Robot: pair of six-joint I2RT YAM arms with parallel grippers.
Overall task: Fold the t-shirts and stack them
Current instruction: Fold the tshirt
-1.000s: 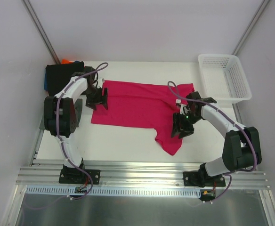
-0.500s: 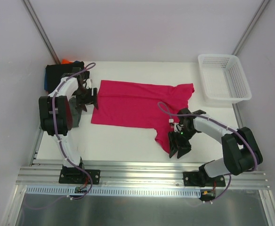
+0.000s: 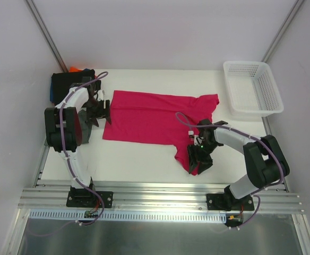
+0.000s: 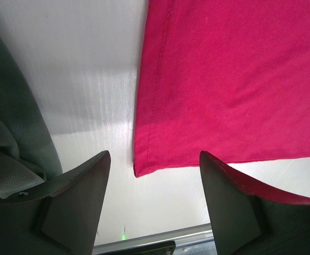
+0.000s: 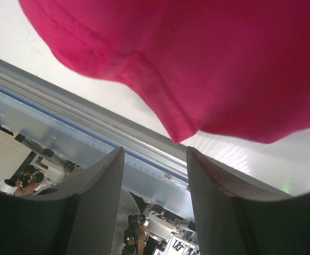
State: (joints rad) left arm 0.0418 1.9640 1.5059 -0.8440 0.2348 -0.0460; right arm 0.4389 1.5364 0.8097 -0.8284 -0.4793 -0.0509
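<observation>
A crimson-pink t-shirt (image 3: 149,119) lies spread flat on the white table, with one sleeve hanging toward the near edge. My left gripper (image 3: 103,111) is open and empty at the shirt's left edge; in the left wrist view (image 4: 155,212) the shirt's hemmed corner (image 4: 144,167) lies between the jaws, just ahead of them. My right gripper (image 3: 199,158) is open and empty over the near sleeve tip; in the right wrist view (image 5: 155,156) the sleeve tip (image 5: 181,133) sits just ahead of the jaws. Folded black, blue and orange shirts (image 3: 70,82) are stacked at the far left.
A white mesh basket (image 3: 245,65) stands at the far right corner. A grey-green cloth (image 4: 11,133) lies just left of my left gripper. The metal rail (image 3: 160,194) runs along the table's near edge, close to my right gripper. Walls enclose the table.
My right gripper moved from the shirt's right side down toward the near edge, over the sleeve tip. My left gripper moved slightly left at the shirt's left edge. The sleeve looks unchanged.
</observation>
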